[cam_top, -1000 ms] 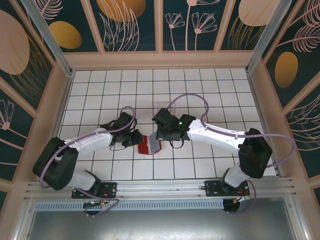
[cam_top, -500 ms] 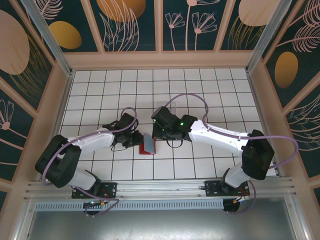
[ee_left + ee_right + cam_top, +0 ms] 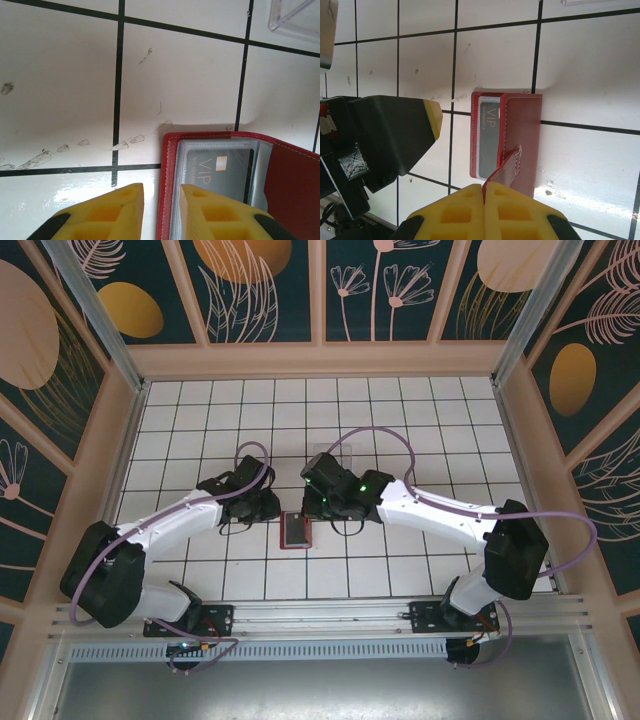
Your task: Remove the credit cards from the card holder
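The red card holder [image 3: 284, 531] lies open and flat on the tiles between my two grippers. A grey credit card [image 3: 225, 170] marked VIP sits in its clear pocket, and the card [image 3: 489, 134] shows beside the red flap [image 3: 522, 135] in the right wrist view. My right gripper [image 3: 484, 192] is shut on the little red closure tab [image 3: 510, 165] and hovers at the holder's far edge [image 3: 318, 508]. My left gripper [image 3: 161, 210] is open by a narrow gap above the holder's left rim [image 3: 168, 165], gripping nothing. It sits just left of the holder [image 3: 268, 508].
A clear plastic tray [image 3: 295, 17] stands behind the holder, near the middle of the table [image 3: 322, 453]. White tiles with black grid lines [image 3: 400, 420] spread out to wooden walls [image 3: 320, 360] on three sides.
The card holder, held tilted between both grippers before, now lies flat with the card facing up. My left gripper has let go, opened slightly and drawn back to the left.
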Tool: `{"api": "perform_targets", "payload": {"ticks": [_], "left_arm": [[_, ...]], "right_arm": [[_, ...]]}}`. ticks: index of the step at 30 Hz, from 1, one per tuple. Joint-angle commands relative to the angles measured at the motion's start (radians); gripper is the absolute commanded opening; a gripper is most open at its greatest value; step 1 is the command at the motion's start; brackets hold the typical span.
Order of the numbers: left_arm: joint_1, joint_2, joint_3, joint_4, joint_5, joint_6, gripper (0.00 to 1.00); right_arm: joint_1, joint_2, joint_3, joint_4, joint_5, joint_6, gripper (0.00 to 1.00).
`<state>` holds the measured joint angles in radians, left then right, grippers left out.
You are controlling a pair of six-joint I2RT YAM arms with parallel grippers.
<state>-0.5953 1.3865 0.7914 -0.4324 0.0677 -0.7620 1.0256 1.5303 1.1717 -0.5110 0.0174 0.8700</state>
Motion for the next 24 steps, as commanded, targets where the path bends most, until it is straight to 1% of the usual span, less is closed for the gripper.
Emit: {"api": "perform_targets", "payload": {"ticks": [1,5,6,8,13,19,24], "left_arm": [[-0.002,-0.004,0.028,-0.026,0.016,0.019,0.27],[-0.002,0.011,0.035,-0.019,0.029,0.025,0.27],[-0.002,0.014,0.034,-0.017,0.029,0.026,0.27],[-0.002,0.024,0.034,-0.008,0.038,0.028,0.27],[-0.002,0.049,0.046,0.003,0.055,0.037,0.27],[-0.003,0.073,0.055,0.009,0.067,0.042,0.27],[-0.002,0.075,0.054,0.015,0.076,0.038,0.27]], "right_arm": [[0.014,-0.006,0.039,0.009,0.002,-0.013,0.0],[0.028,-0.021,0.038,-0.011,0.003,0.001,0.0],[0.031,-0.029,0.033,-0.012,-0.024,0.004,0.0],[0.039,-0.043,0.025,-0.022,-0.031,0.011,0.0],[0.055,-0.067,0.021,-0.09,-0.042,0.02,0.0],[0.059,-0.097,-0.02,-0.163,-0.007,0.018,0.0],[0.031,-0.1,-0.05,-0.198,0.055,0.001,0.0]]}}
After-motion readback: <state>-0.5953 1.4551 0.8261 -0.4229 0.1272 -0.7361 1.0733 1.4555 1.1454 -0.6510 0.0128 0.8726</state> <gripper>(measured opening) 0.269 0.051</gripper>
